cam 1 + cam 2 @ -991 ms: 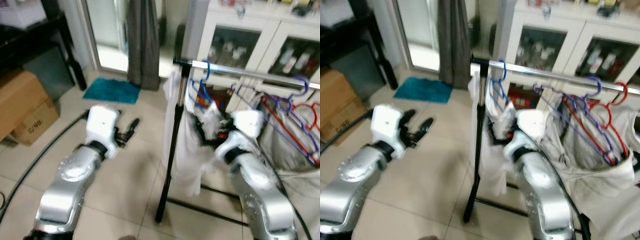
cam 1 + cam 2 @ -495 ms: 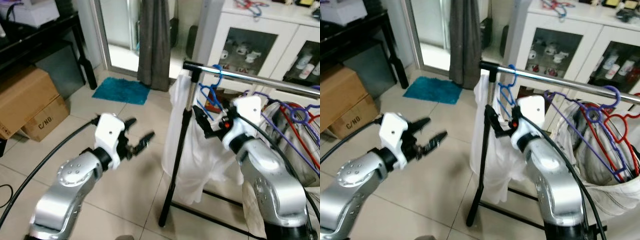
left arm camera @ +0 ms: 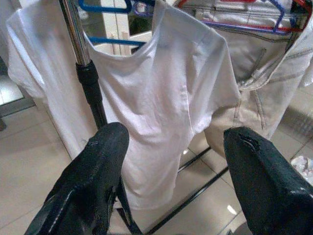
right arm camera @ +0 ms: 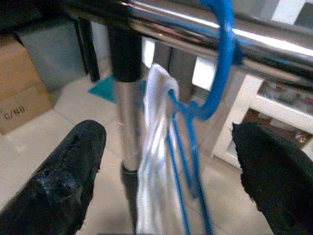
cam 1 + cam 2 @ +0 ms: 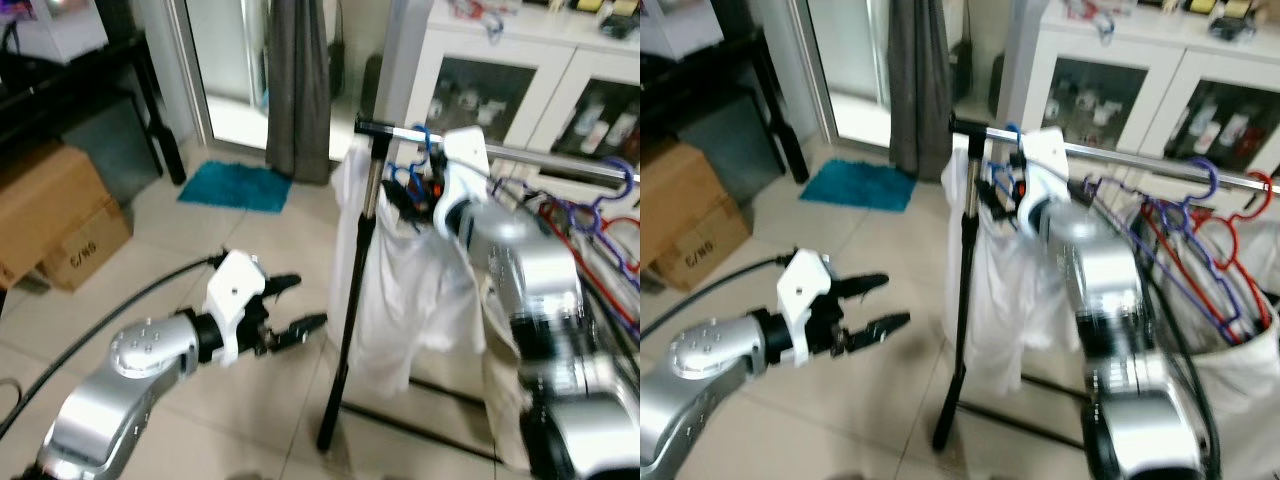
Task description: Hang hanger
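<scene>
Cardboard boxes (image 5: 55, 215) sit at the far left on the tiled floor (image 5: 250, 400), with a teal mat (image 5: 237, 187) by the doorway beyond them. My left pincer (image 5: 285, 310) hovers low over the tiles, its two black fingers (image 3: 88, 181) spread wide with nothing between them, pointing toward the black upright pole (image 5: 350, 300) of the clothes rack. A white T-shirt (image 3: 161, 98) hangs just right of that pole on a blue plastic hanger (image 4: 195, 122), whose hook sits over the chrome rail (image 4: 166, 24) near its left end. My right pincer (image 5: 405, 200) is raised close to that hook, fingers (image 4: 68, 171) wide apart and clear of the hanger. Further right, purple and red hangers (image 5: 1200, 240) crowd the rail, before a white glass-fronted cabinet (image 5: 1170, 90).
</scene>
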Robot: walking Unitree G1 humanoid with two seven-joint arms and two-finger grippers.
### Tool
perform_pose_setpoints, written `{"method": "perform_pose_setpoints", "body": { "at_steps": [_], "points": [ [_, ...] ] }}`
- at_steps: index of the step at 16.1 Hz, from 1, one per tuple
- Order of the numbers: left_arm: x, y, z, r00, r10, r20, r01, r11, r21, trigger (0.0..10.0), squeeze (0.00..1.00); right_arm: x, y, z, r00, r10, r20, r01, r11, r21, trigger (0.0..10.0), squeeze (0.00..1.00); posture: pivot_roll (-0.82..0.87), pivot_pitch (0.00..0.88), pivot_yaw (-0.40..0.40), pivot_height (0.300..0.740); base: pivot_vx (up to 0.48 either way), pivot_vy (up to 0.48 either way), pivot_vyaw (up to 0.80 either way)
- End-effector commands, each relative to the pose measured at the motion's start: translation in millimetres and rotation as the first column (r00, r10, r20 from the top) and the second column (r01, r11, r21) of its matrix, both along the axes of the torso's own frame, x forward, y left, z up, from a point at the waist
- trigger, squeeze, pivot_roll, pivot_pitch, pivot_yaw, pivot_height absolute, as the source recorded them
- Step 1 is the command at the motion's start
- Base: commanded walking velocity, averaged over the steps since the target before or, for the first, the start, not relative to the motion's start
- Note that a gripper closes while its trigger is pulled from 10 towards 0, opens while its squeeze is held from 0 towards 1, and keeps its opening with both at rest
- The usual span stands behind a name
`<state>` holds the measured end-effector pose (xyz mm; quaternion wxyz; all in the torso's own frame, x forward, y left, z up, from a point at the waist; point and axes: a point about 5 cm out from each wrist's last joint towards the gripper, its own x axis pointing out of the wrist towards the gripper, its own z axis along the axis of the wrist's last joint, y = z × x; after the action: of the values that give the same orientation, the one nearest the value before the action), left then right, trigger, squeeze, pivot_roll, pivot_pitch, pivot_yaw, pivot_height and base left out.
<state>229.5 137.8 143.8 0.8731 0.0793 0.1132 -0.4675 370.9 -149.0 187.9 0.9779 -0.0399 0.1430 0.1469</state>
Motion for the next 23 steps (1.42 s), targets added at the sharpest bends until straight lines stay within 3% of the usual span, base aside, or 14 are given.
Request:
{"method": "perform_pose_setpoints", "body": {
  "at_steps": [1, 6, 9, 10, 23],
  "points": [
    [0.4, 0.3, 3, 1.000, -0.021, 0.003, 0.021, 1.000, 0.002, 10.0, 0.00, 6.5, -10.5, -2, 0.999, -0.029, -0.043, 0.029, 1.000, 0.012, 10.0, 0.00, 0.05, 0.000, -0.013, 0.740, 0.000, 0.000, 0.00],
    [-1.3, -0.5, 2, 0.999, -0.052, -0.008, 0.052, 0.999, 0.005, 10.0, 0.00, 23.9, -27.7, -4, 0.989, -0.035, -0.143, 0.038, 0.999, 0.016, 9.7, 0.00, 0.05, 0.000, -0.019, 0.740, 0.000, 0.000, 0.00],
    [-2.0, 0.0, 2, 0.998, -0.057, -0.008, 0.057, 0.998, 0.005, 10.0, 0.00, 27.2, -30.9, -6, 0.987, -0.026, -0.158, 0.031, 0.999, 0.028, 1.5, 0.00, 0.05, 0.000, -0.022, 0.740, 0.000, 0.000, 0.00],
    [-2.1, 0.3, 2, 0.998, -0.057, -0.007, 0.057, 0.998, 0.005, 10.0, 0.00, 27.9, -31.3, -6, 0.987, -0.011, -0.161, 0.018, 0.999, 0.040, 0.0, 0.00, 0.05, 0.000, -0.025, 0.740, 0.000, 0.000, 0.00],
    [-1.9, -1.1, 2, 0.997, -0.077, -0.009, 0.077, 0.997, 0.019, 10.0, 0.00, 31.0, -33.6, -6, 0.981, 0.041, -0.191, -0.043, 0.999, -0.005, 0.0, 0.00, 0.05, 0.000, -0.022, 0.740, 0.000, 0.000, 0.00]
  ]
}}
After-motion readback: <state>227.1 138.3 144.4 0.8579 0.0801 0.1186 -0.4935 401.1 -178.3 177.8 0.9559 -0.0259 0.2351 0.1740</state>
